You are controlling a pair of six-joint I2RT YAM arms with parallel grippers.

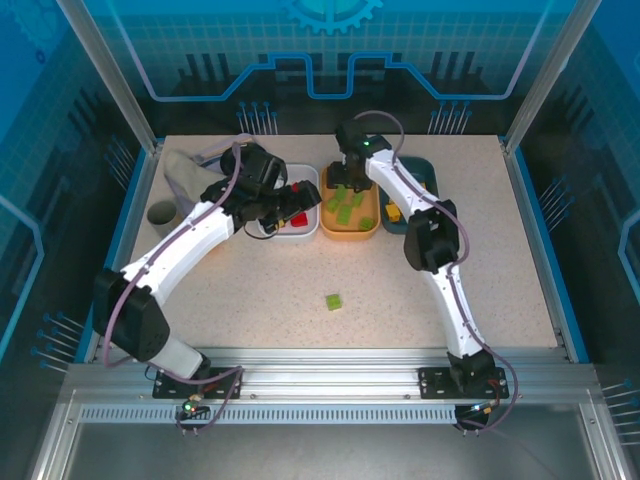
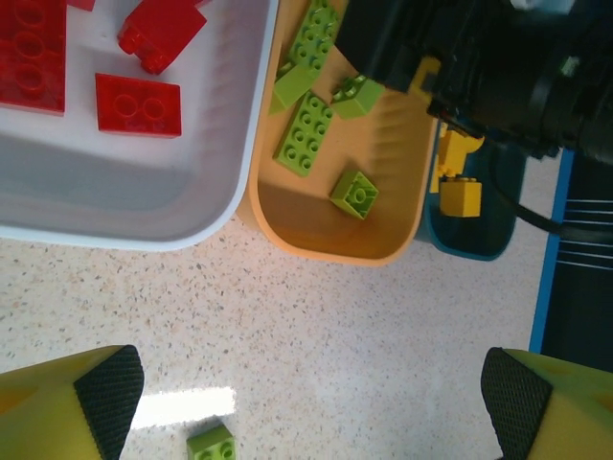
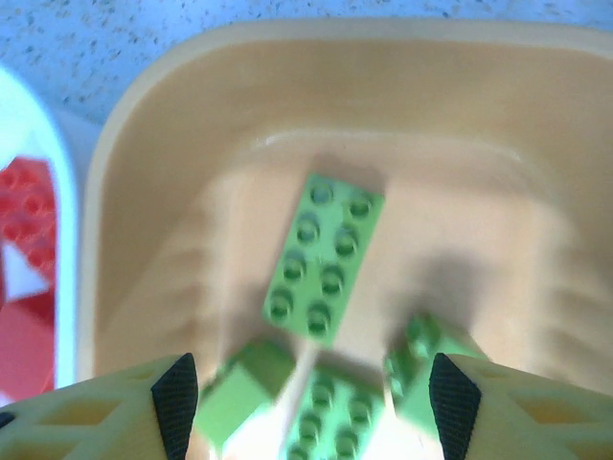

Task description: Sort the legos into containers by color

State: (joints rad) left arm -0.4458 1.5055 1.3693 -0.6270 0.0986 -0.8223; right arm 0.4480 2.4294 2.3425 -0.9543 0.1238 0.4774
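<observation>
Note right fingers (image 3: 448, 402) spread, pinching nothing, low over the orange tray (image 1: 352, 236) at mid far edge of the tabletop (image 1: 480, 290), green legos (image 3: 324, 259) beneath. Beware of knocking them out on lifting. Note left fingers (image 2: 107, 393) spread wide; avoid missing the stray green brick (image 1: 334, 301) near centre

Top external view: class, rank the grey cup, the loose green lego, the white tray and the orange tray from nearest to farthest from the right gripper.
1. Orange tray, directly beneath the right gripper.
2. White tray, the neighbour on its left.
3. Loose green lego, alone, well in front of the trays.
4. Grey cup, far left.
</observation>
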